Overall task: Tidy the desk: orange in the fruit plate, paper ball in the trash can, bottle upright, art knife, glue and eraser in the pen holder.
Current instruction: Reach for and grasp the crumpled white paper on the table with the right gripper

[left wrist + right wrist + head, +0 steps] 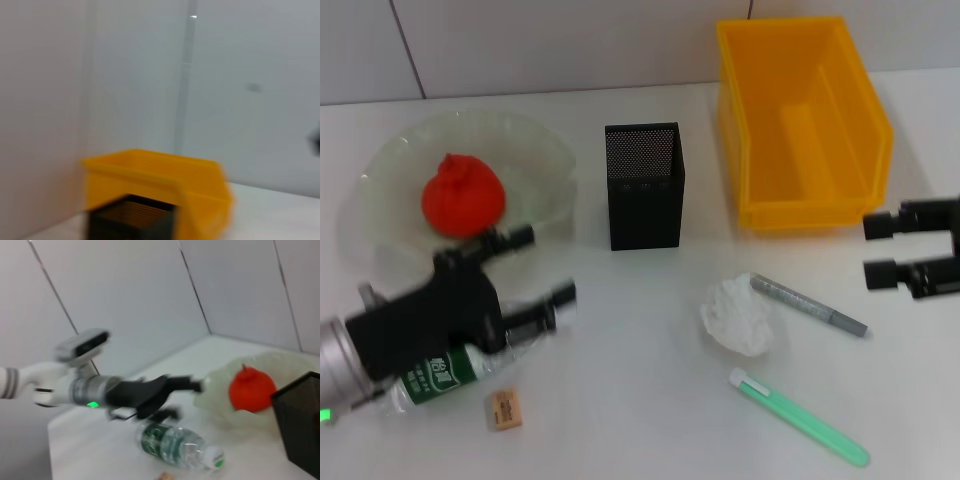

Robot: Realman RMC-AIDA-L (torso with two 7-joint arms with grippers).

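Bottle (445, 372) lies on its side near the counter's (640, 400) front left corner, green label up, and your left gripper (542, 275) hangs just over it with its fingers (556, 298) spread apart, gripping nothing; in the right wrist view you see the bottle (177, 445) flat on the counter beneath that arm, cap pointing away from it. You have the orange (462, 195) sitting in the fruit plate (535, 150) toward the back left. Just in front of the bottle, close to the front edge, lies the eraser (505, 409). The pen holder (644, 186) stands upright near the middle of the counter's back half, and the trash can (803, 120) sits at the back right. You find the paper ball (738, 314) on the counter right of centre, touching one end of a grey pen-shaped tool (809, 305); a green one (799, 417) lies nearer the front edge. Your right gripper (882, 248) waits at the right edge, in front of the trash can, its fingers (882, 271) parted and holding nothing.
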